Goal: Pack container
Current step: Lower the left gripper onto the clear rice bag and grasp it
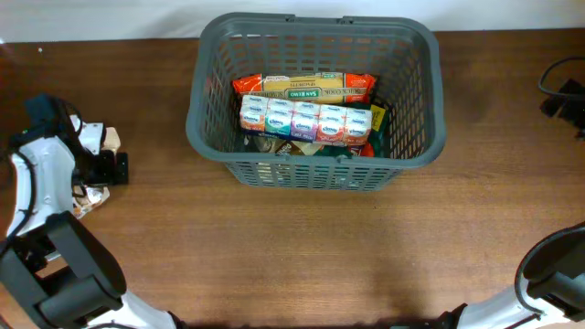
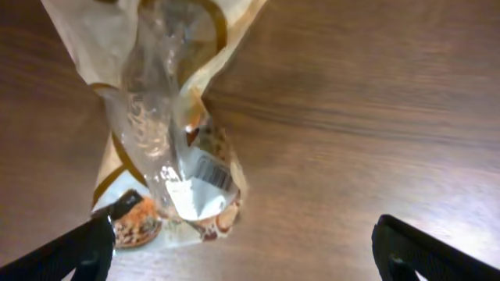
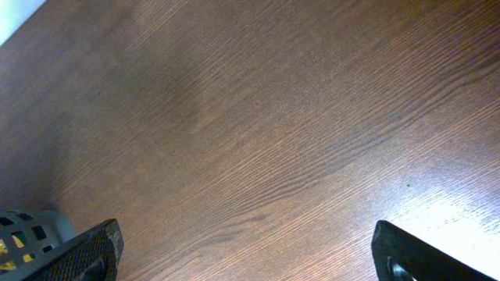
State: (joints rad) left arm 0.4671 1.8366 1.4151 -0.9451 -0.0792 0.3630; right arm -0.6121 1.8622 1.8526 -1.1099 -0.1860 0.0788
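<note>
The dark grey slotted container (image 1: 208, 128) stands at the table's middle back. It holds a row of tissue packs (image 1: 306, 121), a spaghetti packet (image 1: 306, 87) and other packets. A corner of the container shows in the right wrist view (image 3: 27, 230). A crinkled clear and cream snack packet (image 2: 168, 133) lies on the table at the far left, partly hidden by the arm in the overhead view (image 1: 91, 192). My left gripper (image 2: 242, 254) is open just above the table, its left finger beside the packet's lower end. My right gripper (image 3: 246, 254) is open and empty over bare wood.
The wooden table (image 1: 302, 247) runs to the front edge. My right gripper and its black cable show at the far right edge. The right arm's base (image 1: 553, 279) is at the bottom right corner.
</note>
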